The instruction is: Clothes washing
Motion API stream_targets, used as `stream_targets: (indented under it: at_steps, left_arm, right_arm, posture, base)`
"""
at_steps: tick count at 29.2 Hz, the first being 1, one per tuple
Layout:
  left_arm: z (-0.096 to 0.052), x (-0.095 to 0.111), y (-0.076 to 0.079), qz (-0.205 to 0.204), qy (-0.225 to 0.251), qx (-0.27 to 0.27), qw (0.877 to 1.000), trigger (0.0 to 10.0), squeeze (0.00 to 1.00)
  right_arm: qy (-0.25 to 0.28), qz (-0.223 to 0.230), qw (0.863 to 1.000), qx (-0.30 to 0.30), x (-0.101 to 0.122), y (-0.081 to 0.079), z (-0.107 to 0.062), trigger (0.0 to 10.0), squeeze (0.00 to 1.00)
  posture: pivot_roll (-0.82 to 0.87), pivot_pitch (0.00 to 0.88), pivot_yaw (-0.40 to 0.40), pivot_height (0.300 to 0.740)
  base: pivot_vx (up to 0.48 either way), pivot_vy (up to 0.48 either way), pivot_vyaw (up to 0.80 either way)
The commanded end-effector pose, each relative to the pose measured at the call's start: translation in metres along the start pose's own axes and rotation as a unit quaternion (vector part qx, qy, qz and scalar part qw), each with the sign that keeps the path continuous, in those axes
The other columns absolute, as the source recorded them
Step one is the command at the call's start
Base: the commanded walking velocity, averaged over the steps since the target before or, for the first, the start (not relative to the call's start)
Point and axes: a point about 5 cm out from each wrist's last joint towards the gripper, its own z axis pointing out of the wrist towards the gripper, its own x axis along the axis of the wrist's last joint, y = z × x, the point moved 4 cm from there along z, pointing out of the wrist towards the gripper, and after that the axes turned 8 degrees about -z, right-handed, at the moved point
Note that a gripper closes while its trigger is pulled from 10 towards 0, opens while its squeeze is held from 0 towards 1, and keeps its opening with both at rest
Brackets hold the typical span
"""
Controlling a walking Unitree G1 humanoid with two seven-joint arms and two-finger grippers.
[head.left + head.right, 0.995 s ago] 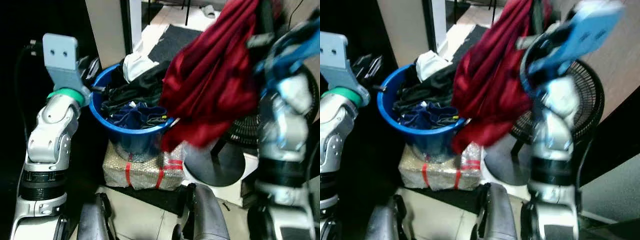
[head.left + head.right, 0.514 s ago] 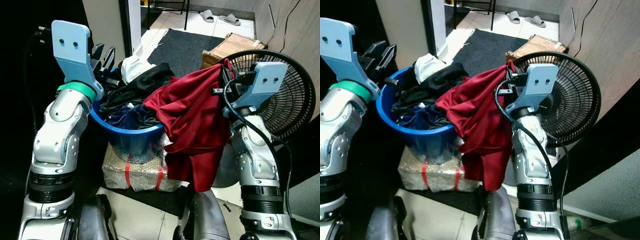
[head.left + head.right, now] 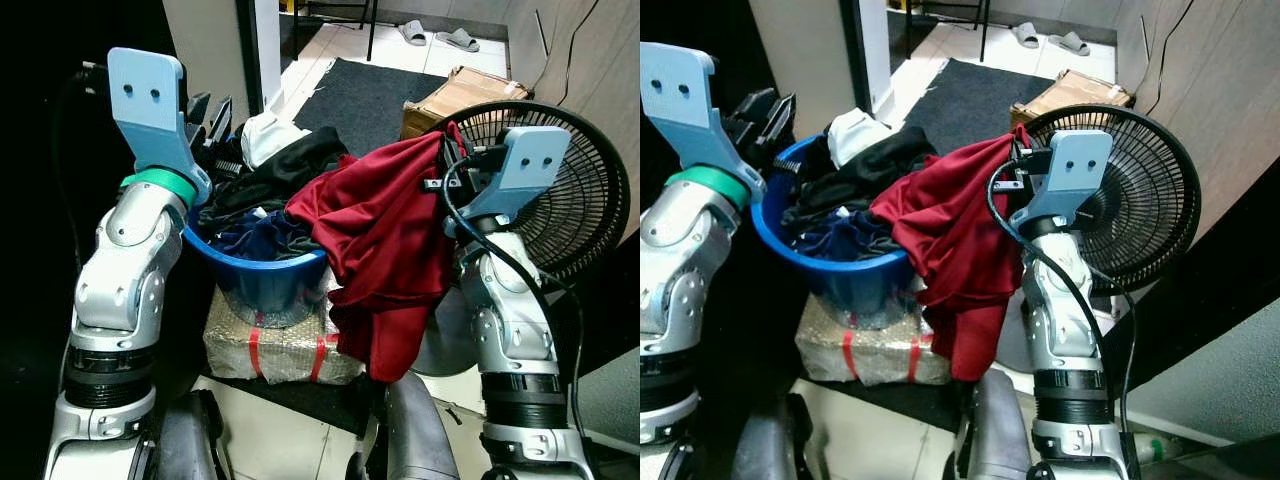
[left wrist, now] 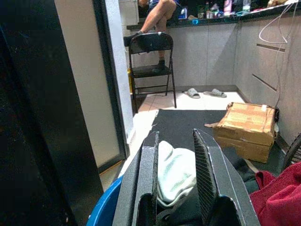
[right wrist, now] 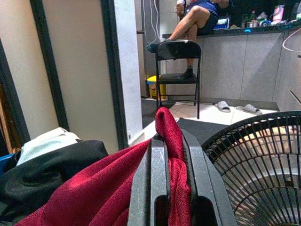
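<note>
Fan (image 3: 590, 190) first, a black floor fan with a round wire cage, standing at the robot's right by the wall, its grille just behind the right arm. Next in bulk is the red garment (image 3: 385, 240), a dark crimson cloth that drapes from the right gripper (image 5: 171, 146) down past the blue laundry bucket (image 3: 262, 268), one fold lying over the bucket's right rim and the loose tail hanging in front of the wrapped block below. The right gripper's two black fingers are pinched tight on a bunched edge of that red cloth, with a small loop of it poking up above the fingertips.

The bucket is heaped with clothes: black garments (image 3: 275, 180) across the top, a dark blue piece (image 3: 262, 232) at the near side, and a white cloth (image 3: 268, 135) at the far rim. It stands on a block wrapped in bubble film with red tape (image 3: 282, 345), on the floor beside a dark doorway mat (image 3: 365, 90). A cardboard box (image 3: 460, 90) lies beyond the fan.

The left gripper (image 4: 178, 160) hangs over the bucket's far left rim, its fingers a narrow way apart and holding nothing, the white cloth showing between them.

Through the doorway a person (image 5: 195, 19) sits on the counter with a foot on a black folding chair (image 5: 178, 63), legs crossed, with a pair of slippers (image 5: 240, 108) on the tiled floor nearby.
</note>
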Motion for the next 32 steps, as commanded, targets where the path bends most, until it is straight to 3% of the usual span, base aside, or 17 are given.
stream_targets:
  at_steps: [1, 12, 32]
  left_arm:
    - [-0.0003, -0.0057, -0.0023, 0.005, -0.009, 0.005, 1.000, 10.0, 0.00]
    - [0.0001, -0.0087, -0.0041, 0.005, -0.013, 0.008, 1.000, 10.0, 0.00]
    - [-0.0012, -0.0124, -0.0034, 0.006, -0.020, 0.009, 1.000, 10.0, 0.00]
  right_arm:
    - [0.000, -0.003, 1.000, -0.005, 0.0001, 0.0024, 0.0004, 10.0, 0.00]
    - [0.000, -0.001, 1.000, -0.005, -0.0003, 0.0014, -0.0001, 10.0, 0.00]
    - [-0.013, -0.003, 1.000, -0.010, -0.0044, 0.0036, 0.0015, 10.0, 0.00]
  posture:
    - [0.03, 0.032, 0.016, 0.471]
    - [0.03, 0.033, 0.017, 0.471]
    - [0.03, 0.045, 0.015, 0.556]
  base:
    - [0.000, 0.000, 0.00]
    - [0.000, 0.000, 0.00]
    - [0.000, 0.000, 0.00]
